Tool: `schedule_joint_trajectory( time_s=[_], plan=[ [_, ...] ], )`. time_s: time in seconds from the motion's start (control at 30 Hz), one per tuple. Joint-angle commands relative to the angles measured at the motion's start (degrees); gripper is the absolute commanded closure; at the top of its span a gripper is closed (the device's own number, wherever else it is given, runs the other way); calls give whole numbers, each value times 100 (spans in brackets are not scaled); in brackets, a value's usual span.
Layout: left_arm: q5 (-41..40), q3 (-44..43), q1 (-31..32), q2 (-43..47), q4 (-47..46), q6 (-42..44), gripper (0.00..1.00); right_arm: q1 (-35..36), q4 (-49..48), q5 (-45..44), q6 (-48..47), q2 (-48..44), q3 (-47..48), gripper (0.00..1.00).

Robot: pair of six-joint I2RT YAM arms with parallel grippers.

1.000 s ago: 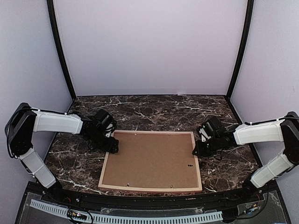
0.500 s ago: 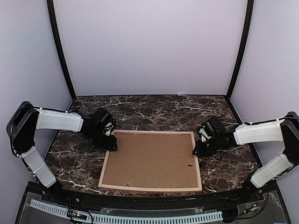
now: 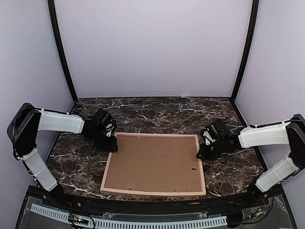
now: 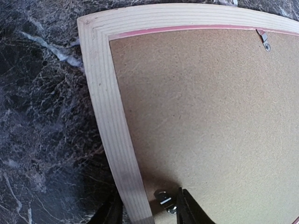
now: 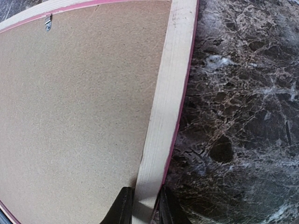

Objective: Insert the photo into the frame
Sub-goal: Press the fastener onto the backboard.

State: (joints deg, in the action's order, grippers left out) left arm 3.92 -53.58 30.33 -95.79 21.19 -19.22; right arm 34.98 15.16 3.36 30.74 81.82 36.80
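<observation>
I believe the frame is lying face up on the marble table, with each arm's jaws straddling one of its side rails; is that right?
Not quite: the frame lies face down, not face up. The top external view shows its pale wooden back and the brown backing panel uppermost. Otherwise correct: it lies on the marble table, each arm's jaws straddling a side rail.

I see a dark marble table [image 3: 157, 107] with white veining; plain pale lilac back wall [image 3: 152, 47] at the far side; matching side walls left and right; black posts [image 3: 59, 47] in both far corners; light soft, even.
</observation>
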Motion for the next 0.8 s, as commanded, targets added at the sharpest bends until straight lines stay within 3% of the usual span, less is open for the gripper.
schedule_joint_trajectory(
  time_s=[0.0, 0.27, 0.77],
  plan=[
    [-82, -9, -88, -148, 30, -72, 61, -53, 130, -177, -126, 59, 30, 79],
    [6, 158, -88, -97, -5, -239, 70, -53, 134, -169, -130, 53, 34, 79],
    [333, 355, -88, 346, 207, -183, 69, -53, 127, -176, -156, 131, 60, 79]
  ],
)
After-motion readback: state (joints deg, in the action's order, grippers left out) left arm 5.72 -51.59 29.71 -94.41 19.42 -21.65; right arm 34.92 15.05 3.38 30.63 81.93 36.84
